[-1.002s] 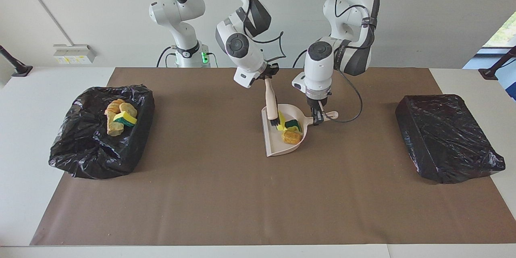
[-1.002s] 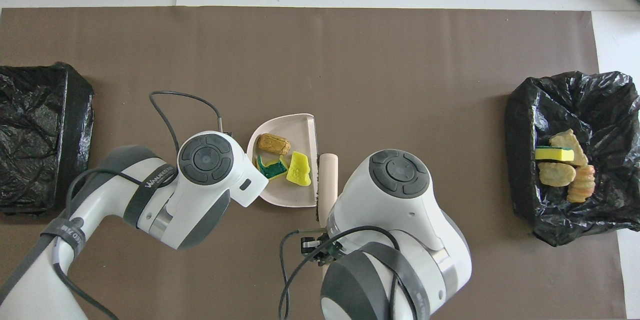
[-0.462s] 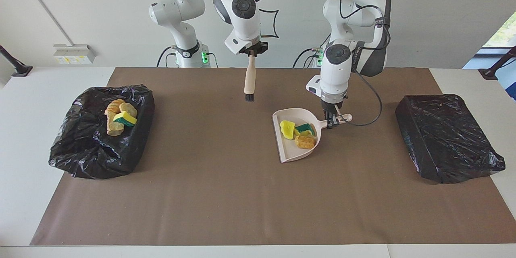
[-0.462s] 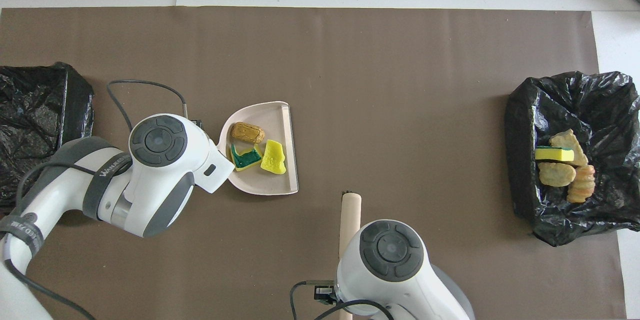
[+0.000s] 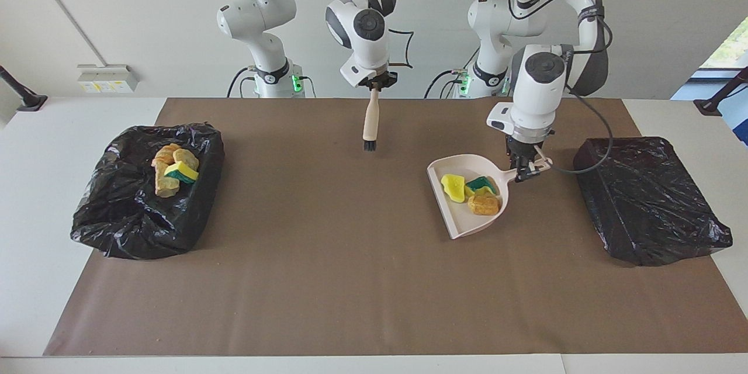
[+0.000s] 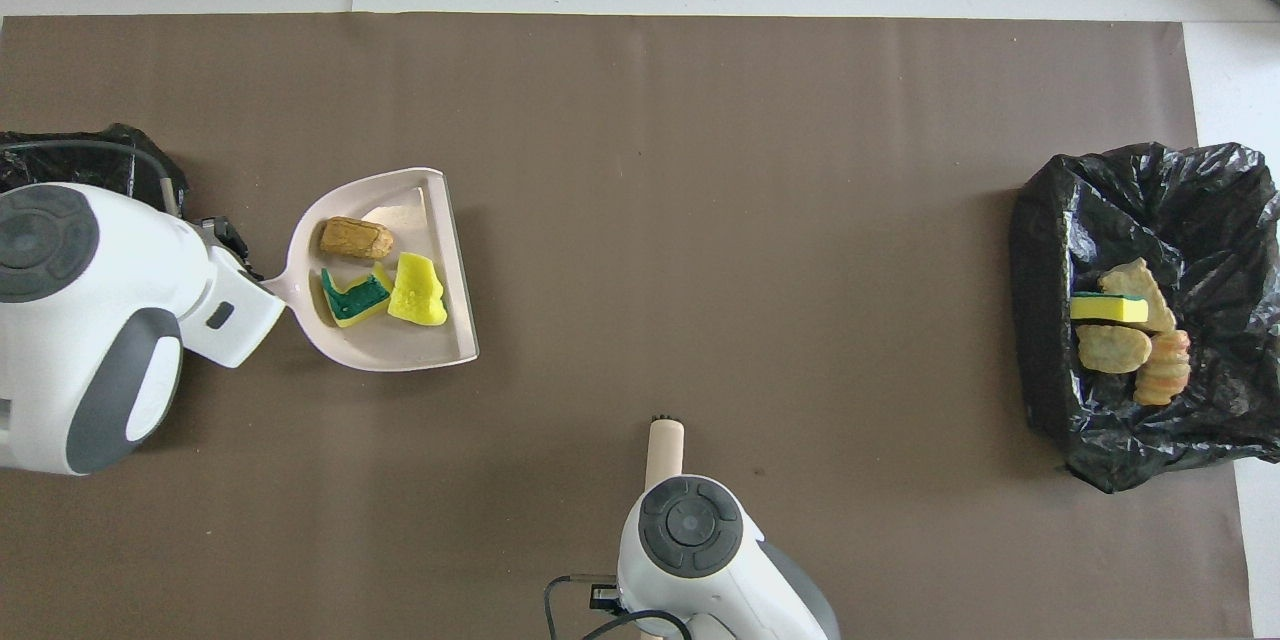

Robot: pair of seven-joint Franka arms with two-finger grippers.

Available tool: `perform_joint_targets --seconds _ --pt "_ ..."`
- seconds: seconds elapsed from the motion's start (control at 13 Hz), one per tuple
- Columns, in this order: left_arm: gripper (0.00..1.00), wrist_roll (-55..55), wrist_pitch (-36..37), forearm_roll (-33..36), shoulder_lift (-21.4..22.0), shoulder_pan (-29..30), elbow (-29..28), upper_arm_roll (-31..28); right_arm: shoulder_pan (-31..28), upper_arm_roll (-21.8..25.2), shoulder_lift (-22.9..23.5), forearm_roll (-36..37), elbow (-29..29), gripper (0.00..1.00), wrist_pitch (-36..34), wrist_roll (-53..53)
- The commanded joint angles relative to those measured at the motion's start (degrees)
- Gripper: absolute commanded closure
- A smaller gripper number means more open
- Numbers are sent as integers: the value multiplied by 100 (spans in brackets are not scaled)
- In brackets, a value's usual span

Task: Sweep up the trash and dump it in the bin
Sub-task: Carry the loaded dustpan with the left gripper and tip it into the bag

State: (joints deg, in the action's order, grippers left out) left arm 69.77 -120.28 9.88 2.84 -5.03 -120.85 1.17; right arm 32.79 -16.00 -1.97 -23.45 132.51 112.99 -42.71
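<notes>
Trash (image 5: 470, 190) sits in the dustpan (image 5: 461, 219), right of the middle in the facing view: a yellow bit, a green-backed bit and a brown lump. More scraps (image 5: 172, 170) lie in the open black bin (image 5: 134, 228) at the frame's left. We see the left end effector (image 5: 524, 170) clamped on the dustpan handle, holding it about level, we think so nothing slides out. The right end effector (image 5: 375, 80) is clamped on the brush (image 5: 370, 123), which hangs bristles down at the upper middle, out of the way.

A second ago the brush was by the dustpan's mouth. Now it has drawn back, and the dustpan has moved toward the covered black bin (image 5: 648, 201) at the frame's right.
</notes>
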Motion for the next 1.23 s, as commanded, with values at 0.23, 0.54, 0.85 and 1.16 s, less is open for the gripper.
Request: perform_joint_targets --seconds 0.23,0.54,0.85,1.16 --pt "100 1274 708 -355 120 1836 887 50 17 -17 -48 -73 231 100 188 394" --pt "100 1679 638 -372 -20 2839 1291 50 17 -17 -84 -64 354 85 215 421" --pt "100 2146 384 -110 -293 3456 1784 24 -62 9 -14 550 -5 0 232 614" --pt "100 1962 -328 1146 -521 3483 1802 24 -615 36 -232 920 -374 0 110 1001"
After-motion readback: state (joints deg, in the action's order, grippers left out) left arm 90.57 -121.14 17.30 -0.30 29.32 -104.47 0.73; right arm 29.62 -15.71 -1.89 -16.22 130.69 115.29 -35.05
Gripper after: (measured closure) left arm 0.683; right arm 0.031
